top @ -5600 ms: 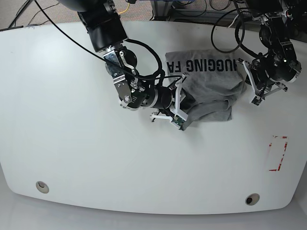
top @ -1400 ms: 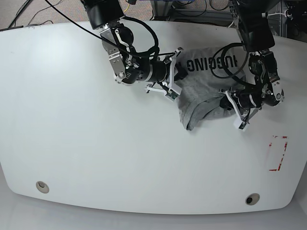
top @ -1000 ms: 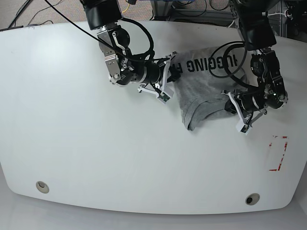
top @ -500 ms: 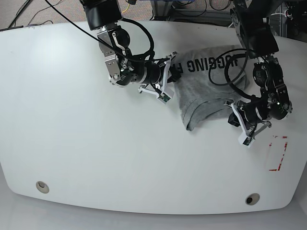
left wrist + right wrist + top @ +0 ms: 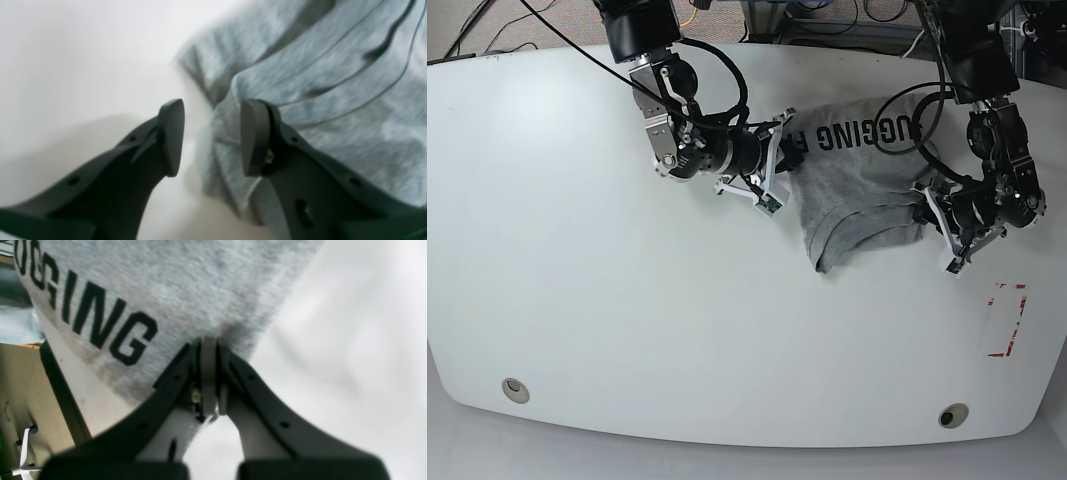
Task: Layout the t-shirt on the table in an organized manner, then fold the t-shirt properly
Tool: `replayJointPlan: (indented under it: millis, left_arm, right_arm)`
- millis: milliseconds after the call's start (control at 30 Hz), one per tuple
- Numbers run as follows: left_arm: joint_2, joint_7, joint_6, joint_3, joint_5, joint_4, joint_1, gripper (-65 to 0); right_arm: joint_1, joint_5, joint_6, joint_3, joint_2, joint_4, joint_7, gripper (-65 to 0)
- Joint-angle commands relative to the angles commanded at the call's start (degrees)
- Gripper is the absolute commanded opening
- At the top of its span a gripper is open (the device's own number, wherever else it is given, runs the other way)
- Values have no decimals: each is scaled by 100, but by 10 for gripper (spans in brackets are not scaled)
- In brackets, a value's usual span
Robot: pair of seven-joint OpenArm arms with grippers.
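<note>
- A white table (image 5: 577, 300) holds a rumpled grey t-shirt (image 5: 857, 190) near its far edge, right of centre.
- The right gripper (image 5: 208, 380) is clamped on the t-shirt's left edge, beside the black lettering (image 5: 100, 316).
- The left gripper (image 5: 211, 138) sits at the t-shirt's right edge, jaws parted around a cloth fold, not pinching.

- Cables (image 5: 827, 18): dark loops on the floor beyond the tabletop's far edge.
- Yellow cable (image 5: 695, 12): short bright strand near the top edge of the base view.
- Carpet (image 5: 517, 25): brownish floor covering at upper left.
</note>
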Motion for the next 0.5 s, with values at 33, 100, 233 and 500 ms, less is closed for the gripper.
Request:
replayJointPlan:
  millis: [33, 100, 233, 500]
  left_arm:
    - [0, 0, 0, 0, 0, 0, 18, -390]
    - [9, 0, 0, 0, 0, -9, 26, -390]
    - [26, 0, 0, 18, 0, -9, 62, -389]
    - [167, 18, 0, 18, -9, -9, 158, -297]
  right_arm:
    - [0, 0, 0, 0, 0, 0, 0, -644]
    - [0, 9, 0, 0, 0, 0, 0, -644]
    - [0, 9, 0, -9, 0, 0, 0, -644]
    - [0, 9, 0, -18, 0, 0, 0, -644]
